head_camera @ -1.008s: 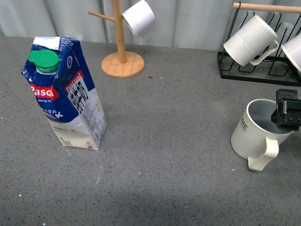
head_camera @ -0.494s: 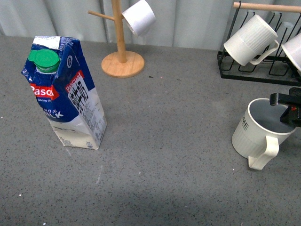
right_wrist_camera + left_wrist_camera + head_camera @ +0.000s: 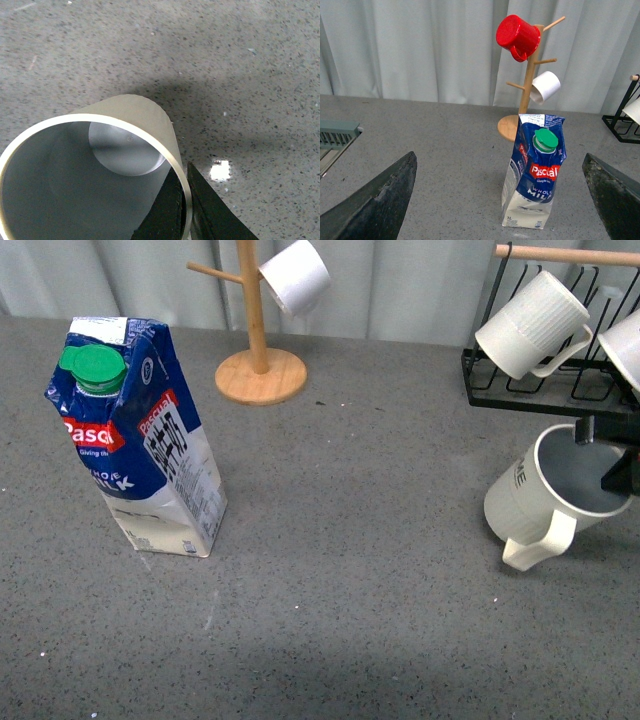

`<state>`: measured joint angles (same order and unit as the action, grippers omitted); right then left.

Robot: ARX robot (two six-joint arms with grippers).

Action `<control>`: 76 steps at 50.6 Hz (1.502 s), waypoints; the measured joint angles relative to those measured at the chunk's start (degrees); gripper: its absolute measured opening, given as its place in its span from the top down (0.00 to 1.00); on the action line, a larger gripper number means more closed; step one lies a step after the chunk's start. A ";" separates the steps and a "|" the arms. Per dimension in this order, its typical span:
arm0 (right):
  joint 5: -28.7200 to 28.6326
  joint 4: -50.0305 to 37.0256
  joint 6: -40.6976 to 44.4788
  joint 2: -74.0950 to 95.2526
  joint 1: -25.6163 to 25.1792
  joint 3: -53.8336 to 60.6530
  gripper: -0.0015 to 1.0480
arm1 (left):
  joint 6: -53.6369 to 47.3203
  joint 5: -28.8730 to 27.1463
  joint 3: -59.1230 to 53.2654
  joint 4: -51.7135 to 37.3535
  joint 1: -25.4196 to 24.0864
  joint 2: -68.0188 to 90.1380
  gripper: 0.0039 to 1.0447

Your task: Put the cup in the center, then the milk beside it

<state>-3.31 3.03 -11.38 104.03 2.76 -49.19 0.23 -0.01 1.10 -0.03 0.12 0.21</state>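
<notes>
Milk carton [image 3: 150, 455], red "Pascual" logo

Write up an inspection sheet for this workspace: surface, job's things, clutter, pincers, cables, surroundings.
Surface: grey speckled table, a few pale flecks.
Job's things: cup tilted at the right, seemingly off the table; milk upright at the left, green cap on.
Clutter: wooden mug tree with a white mug and a red mug; black rack holding ribbed white mugs.
Pincers: right pincer shut on the cup's rim, one finger inside; left pincer open, empty, facing the milk.
Cables: nothing seen.
Surroundings: pale curtain behind the table.
</notes>
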 joint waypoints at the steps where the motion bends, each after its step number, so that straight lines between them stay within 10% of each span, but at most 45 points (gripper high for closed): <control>1: -0.68 0.46 -0.33 -0.22 0.28 -0.48 0.99 | 0.00 0.00 0.00 0.00 0.00 0.00 0.06; 44: -1.33 15.12 -5.16 15.37 13.57 -24.39 0.98 | 0.00 0.00 0.00 0.00 0.00 0.00 0.06; 76: 5.55 1.40 -0.92 0.96 13.49 -18.38 0.09 | 0.00 0.00 0.00 0.00 0.00 0.00 0.06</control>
<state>2.24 4.43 -12.29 104.99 16.25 -67.57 0.23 -0.01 1.10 -0.03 0.12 0.21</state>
